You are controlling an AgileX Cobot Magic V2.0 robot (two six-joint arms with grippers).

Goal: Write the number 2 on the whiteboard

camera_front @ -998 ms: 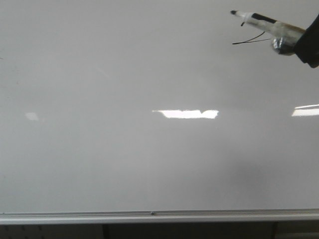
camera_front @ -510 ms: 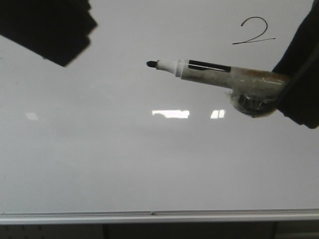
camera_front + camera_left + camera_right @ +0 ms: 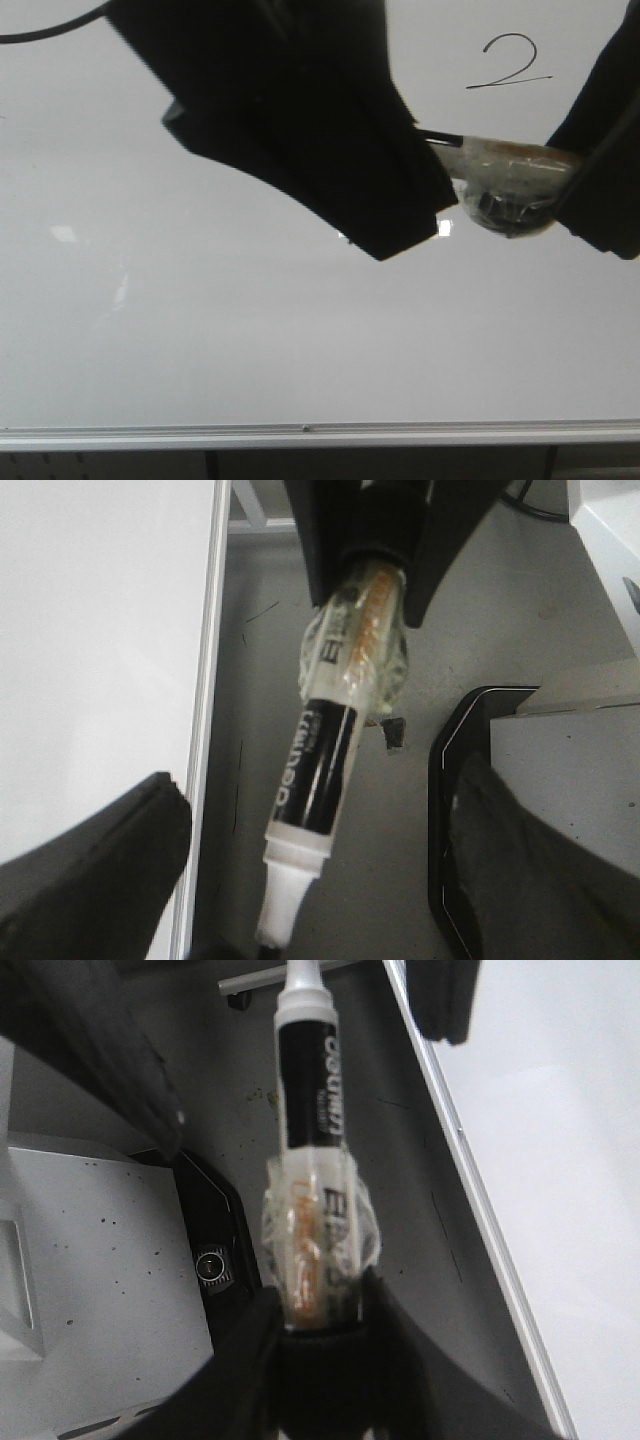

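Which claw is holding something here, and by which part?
The right claw holds the marker by its tape-wrapped rear end. The left claw is open around its tip, not gripping.

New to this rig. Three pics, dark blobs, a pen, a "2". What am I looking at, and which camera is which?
It is a robot with two arms, each ending in a gripper.

The front view looks forward at a whiteboard. The 2 is already written at the upper right. The big dark shape is the left gripper close to the lens; the dark shape at the right edge is the right gripper.

The other two pictures come from cameras on the wrists. The right wrist view shows the right gripper shut on a marker, whose rear half is wrapped in clear tape. The left wrist view shows the same marker pointing between the left gripper's open fingers, uncapped tip first.

The marker is off the board.
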